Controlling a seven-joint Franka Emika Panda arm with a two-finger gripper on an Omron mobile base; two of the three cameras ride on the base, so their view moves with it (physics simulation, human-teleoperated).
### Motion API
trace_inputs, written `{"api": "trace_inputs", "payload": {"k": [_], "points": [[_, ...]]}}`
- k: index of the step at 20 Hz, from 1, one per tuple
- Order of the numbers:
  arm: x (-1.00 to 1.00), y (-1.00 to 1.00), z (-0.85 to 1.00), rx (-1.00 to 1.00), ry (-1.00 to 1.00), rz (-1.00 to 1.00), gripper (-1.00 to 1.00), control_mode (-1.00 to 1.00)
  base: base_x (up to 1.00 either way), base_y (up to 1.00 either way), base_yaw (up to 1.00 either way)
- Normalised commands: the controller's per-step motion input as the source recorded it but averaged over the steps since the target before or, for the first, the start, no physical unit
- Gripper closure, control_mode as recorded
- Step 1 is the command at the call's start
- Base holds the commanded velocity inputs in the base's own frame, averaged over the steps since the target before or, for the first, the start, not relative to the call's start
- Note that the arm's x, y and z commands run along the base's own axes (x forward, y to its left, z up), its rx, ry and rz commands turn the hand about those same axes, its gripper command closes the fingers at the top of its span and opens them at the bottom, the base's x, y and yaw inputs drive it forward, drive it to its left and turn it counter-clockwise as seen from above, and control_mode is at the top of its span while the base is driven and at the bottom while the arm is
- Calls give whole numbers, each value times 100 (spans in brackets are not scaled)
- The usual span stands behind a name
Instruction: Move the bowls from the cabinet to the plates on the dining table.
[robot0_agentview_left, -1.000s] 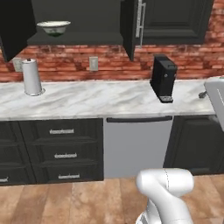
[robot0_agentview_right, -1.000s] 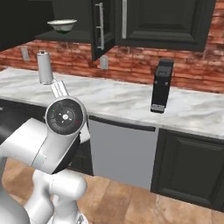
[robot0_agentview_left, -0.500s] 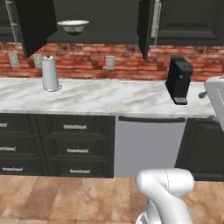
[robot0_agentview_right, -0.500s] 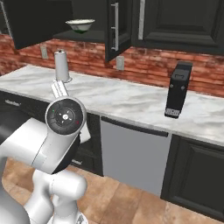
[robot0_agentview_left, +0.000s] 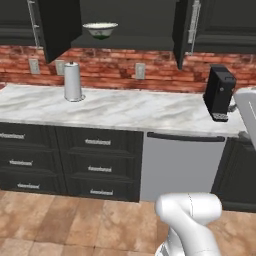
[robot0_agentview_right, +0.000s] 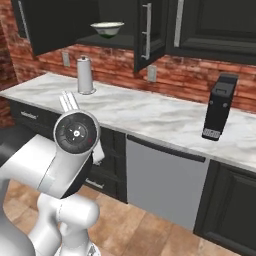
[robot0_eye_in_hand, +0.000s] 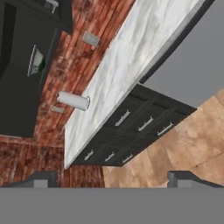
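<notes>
A cream-white bowl (robot0_agentview_left: 100, 29) with green markings stands on the shelf of the black wall cabinet (robot0_agentview_left: 135, 17), between its two open doors. In the right base view the bowl (robot0_agentview_right: 107, 28) sits high on that shelf, left of the open cabinet door (robot0_agentview_right: 150, 30). The hand view is rolled; there the bowl (robot0_eye_in_hand: 36, 61) lies far off inside the dark cabinet (robot0_eye_in_hand: 19, 74). My gripper (robot0_eye_in_hand: 113, 181) is open with nothing between its fingertips (robot0_eye_in_hand: 41, 179), higher than the counter and short of it. The plates and the dining table are out of view.
A paper towel roll (robot0_agentview_left: 73, 81) stands on the marble counter (robot0_agentview_left: 130, 110) under the cabinet. A black coffee machine (robot0_agentview_left: 219, 92) is at the counter's right end. Below are black drawers (robot0_agentview_left: 97, 165) and a grey dishwasher front (robot0_agentview_left: 180, 167).
The whole scene has slid to the right in both base views, so the camera has moved with the base. The gripper stays open and empty.
</notes>
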Motion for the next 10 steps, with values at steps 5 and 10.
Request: {"api": "trace_inputs", "payload": {"k": [5,10], "points": [[0,0,0,0,0,0,-100,100,28,62,0],[0,0,0,0,0,0,-100,100,29,62,0]]}}
